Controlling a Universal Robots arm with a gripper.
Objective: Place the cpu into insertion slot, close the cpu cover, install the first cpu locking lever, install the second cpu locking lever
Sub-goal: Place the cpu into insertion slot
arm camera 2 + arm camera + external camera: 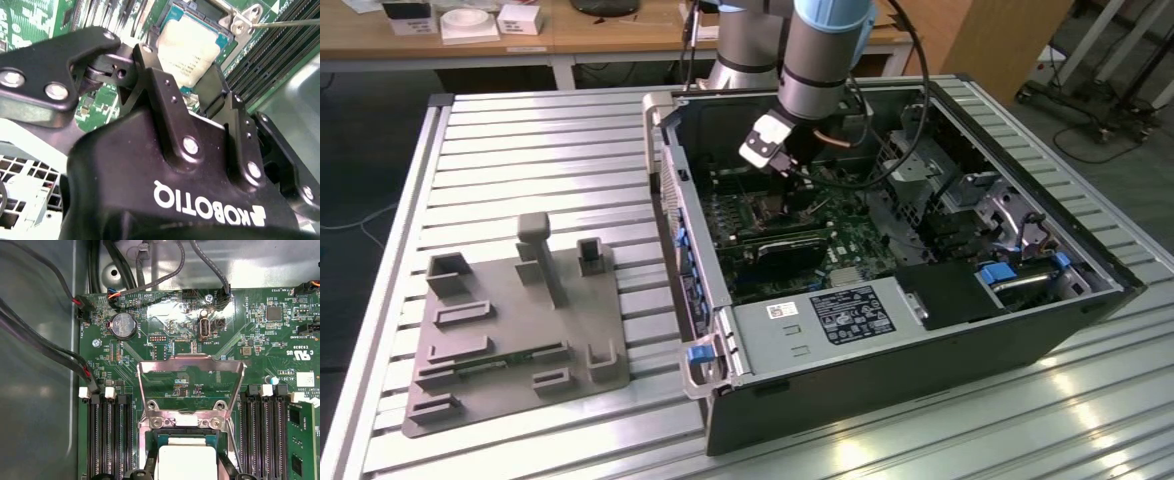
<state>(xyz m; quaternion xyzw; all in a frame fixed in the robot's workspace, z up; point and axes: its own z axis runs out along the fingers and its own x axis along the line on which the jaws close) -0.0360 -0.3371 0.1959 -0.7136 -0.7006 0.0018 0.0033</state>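
The cpu (186, 460) (192, 47) lies flat in the insertion slot (165, 422) on the green motherboard, silver top up. Behind it the cpu cover (190, 361) stands raised on its hinge, with the board showing through its window. In the exterior view my gripper (783, 170) reaches down into the open computer case, just above the socket. My gripper (182, 67) is partly shut in the second wrist view, with a black finger (150, 65) to each side of the chip. A thin locking lever (290, 21) runs past the socket's corner.
Black memory slots (107, 435) (262, 430) flank the socket. Cables (45, 347) run along the case wall, and a coin battery (123, 325) sits beyond the cover. A white-labelled grey box (854, 312) fills the case front. A grey fixture (520, 320) lies on the table at the exterior view's left.
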